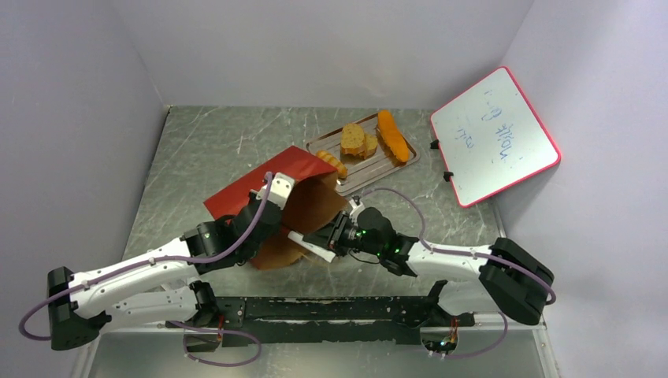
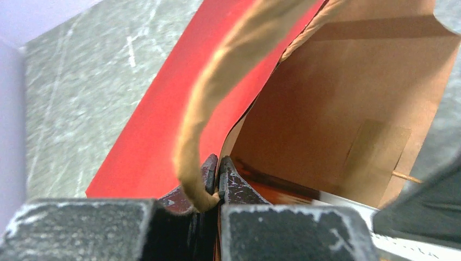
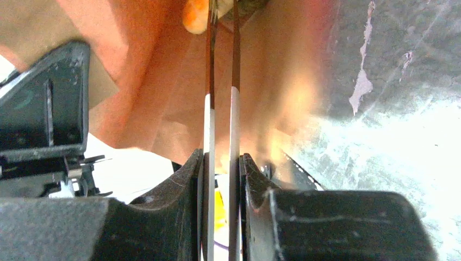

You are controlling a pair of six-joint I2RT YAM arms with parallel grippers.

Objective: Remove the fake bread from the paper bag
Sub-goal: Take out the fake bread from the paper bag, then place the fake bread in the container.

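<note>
Pinching the paper bag (image 1: 303, 161) rim tight, L gripper (image 2: 217, 169) props the mouth open so R gripper (image 3: 220, 160), squeezed on thin tongs (image 3: 222, 65), can reach one fake bread (image 3: 194, 15) pc deep inside w/ others already on tray (image 1: 378, 167).

The paper bag (image 1: 264, 183) is shown red outside, kraft brown inside; fake bread (image 1: 393, 136) golden-orange; surface (image 1: 209, 142) grey, white-veined.
</note>
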